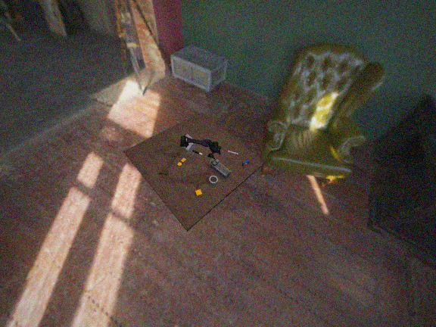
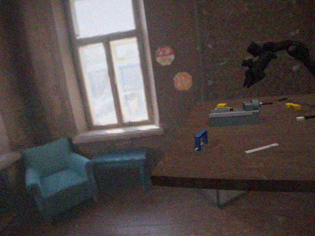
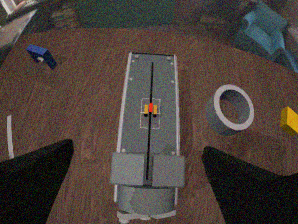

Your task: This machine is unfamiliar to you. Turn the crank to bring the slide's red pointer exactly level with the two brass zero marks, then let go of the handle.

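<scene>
The machine (image 1: 222,169) (image 2: 234,120) (image 3: 136,135) sits on the table (image 1: 159,189) (image 2: 219,166) (image 3: 85,100), the hand (image 1: 210,155) (image 2: 246,86) (image 3: 139,151) above it, spread wide, holding nothing. The pointer (image 3: 151,107) looks about level between the brass marks (image 3: 146,110), so probably only a check remains; the handle (image 2: 267,103) is already free. Blur hides any slight offset, and the wrist view cuts off the handle.

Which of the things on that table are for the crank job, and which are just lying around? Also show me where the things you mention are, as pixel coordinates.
For the job:
- the grey machine (image 1: 222,169) (image 2: 234,120) (image 3: 137,135)
- its red pointer (image 3: 151,107)
- the wooden crank handle (image 2: 267,103)
- the gripper (image 1: 211,155) (image 2: 246,87) (image 3: 139,151)

Just lying about:
- blue bracket (image 1: 244,163) (image 2: 199,140) (image 3: 42,55)
- white strip (image 1: 233,152) (image 2: 261,148) (image 3: 10,136)
- grey ring (image 1: 210,180) (image 3: 218,118)
- yellow pieces (image 1: 198,192) (image 2: 293,106) (image 3: 290,121)
</scene>
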Controlling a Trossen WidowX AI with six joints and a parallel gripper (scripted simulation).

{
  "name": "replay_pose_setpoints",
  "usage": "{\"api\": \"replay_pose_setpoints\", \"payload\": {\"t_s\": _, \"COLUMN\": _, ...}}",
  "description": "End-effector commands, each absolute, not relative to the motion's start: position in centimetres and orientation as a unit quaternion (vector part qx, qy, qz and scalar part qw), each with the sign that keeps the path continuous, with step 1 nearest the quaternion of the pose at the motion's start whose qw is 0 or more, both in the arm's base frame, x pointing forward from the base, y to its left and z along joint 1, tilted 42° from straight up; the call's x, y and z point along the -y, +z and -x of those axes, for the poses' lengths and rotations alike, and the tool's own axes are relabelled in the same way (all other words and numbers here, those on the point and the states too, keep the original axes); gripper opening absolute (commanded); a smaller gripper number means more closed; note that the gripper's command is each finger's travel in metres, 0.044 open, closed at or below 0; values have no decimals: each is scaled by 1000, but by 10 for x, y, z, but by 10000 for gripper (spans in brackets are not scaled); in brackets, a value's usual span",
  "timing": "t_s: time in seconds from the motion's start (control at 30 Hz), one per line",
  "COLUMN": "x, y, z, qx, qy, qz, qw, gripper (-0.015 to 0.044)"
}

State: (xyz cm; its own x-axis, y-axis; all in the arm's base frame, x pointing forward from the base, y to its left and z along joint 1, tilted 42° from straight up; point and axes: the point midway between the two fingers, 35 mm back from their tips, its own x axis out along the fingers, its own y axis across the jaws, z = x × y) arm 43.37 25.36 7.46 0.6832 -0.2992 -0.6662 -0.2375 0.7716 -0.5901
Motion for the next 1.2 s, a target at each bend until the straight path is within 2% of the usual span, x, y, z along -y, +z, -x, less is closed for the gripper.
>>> {"api": "replay_pose_setpoints", "payload": {"t_s": 0.0, "x": -253, "y": 78, "z": -449, "qx": -405, "qy": -13, "qz": 333, "qw": 851, "gripper": 440}}
{"api": "replay_pose_setpoints", "payload": {"t_s": 0.43, "x": -221, "y": 42, "z": -465, "qx": -409, "qy": -13, "qz": 331, "qw": 850, "gripper": 440}}
{"api": "replay_pose_setpoints", "payload": {"t_s": 1.17, "x": -230, "y": 52, "z": -464, "qx": -410, "qy": -13, "qz": 330, "qw": 850, "gripper": 440}}
